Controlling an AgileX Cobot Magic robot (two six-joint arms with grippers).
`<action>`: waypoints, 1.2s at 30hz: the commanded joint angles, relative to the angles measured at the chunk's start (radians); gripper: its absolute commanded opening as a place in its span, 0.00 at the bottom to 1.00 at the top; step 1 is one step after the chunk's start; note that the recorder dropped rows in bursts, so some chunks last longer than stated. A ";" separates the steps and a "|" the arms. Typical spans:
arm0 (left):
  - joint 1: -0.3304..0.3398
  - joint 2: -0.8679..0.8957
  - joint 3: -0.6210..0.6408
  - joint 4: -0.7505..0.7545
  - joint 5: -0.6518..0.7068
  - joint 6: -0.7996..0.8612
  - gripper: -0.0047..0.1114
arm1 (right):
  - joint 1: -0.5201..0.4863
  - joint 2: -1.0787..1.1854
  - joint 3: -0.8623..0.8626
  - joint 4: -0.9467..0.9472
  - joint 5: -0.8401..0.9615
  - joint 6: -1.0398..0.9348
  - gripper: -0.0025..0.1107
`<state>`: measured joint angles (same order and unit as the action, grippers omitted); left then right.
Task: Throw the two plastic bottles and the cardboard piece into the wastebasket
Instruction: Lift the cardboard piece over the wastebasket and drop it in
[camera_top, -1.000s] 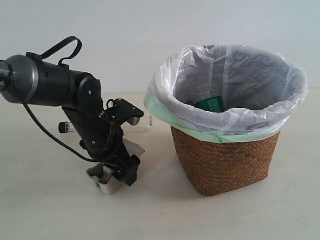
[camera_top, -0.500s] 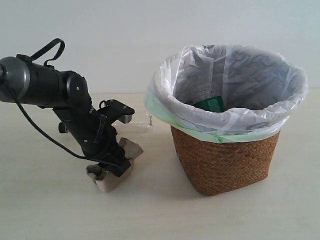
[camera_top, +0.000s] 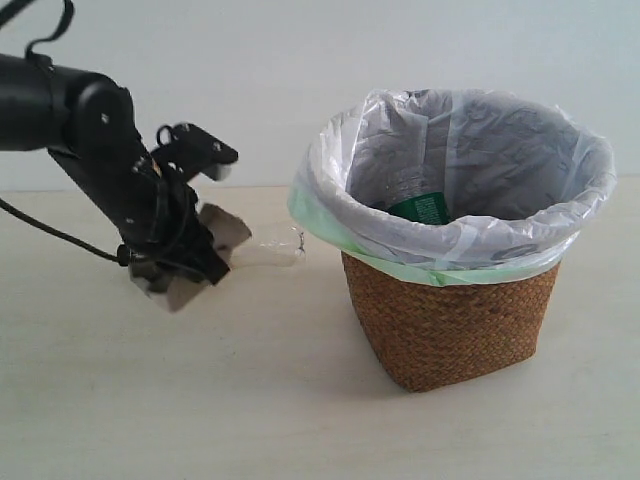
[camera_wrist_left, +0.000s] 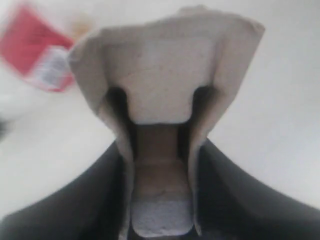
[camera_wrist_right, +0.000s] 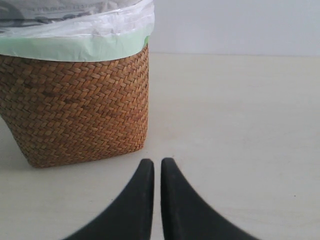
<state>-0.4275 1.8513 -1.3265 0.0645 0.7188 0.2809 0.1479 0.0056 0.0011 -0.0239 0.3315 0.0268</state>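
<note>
Pale bench (camera_top: 300, 410): left pincer (camera_top: 178, 268) clamped on grey-beige moulded-pulp cardboard tray (camera_top: 222, 228), likely light, crushable, best gripped by a ridge; brown wicker wastebasket (camera_top: 450, 320) right; right pincer (camera_wrist_right: 157, 167) together, empty.

Soft, even light fills every view, bright and without glare; the wastebasket (camera_top: 450, 320) casts only a faint shadow on the pale counter (camera_top: 300, 420); the left wrist view is out of focus, the cardboard piece (camera_wrist_left: 160, 80) soft and the red-labelled bottle (camera_wrist_left: 37, 57) smeared.
</note>
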 joint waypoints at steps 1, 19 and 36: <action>0.008 -0.133 -0.001 0.286 -0.008 -0.292 0.07 | 0.001 -0.006 -0.001 -0.008 -0.009 -0.004 0.04; 0.060 -0.338 -0.011 0.771 0.226 -0.677 0.07 | 0.001 -0.006 -0.001 -0.008 -0.009 -0.004 0.04; -0.051 -0.159 -0.397 -1.453 -0.066 0.708 0.61 | 0.001 -0.006 -0.001 -0.008 -0.009 -0.004 0.04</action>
<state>-0.4489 1.6726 -1.6136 -1.2400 0.6988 0.9276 0.1479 0.0056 0.0011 -0.0239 0.3315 0.0268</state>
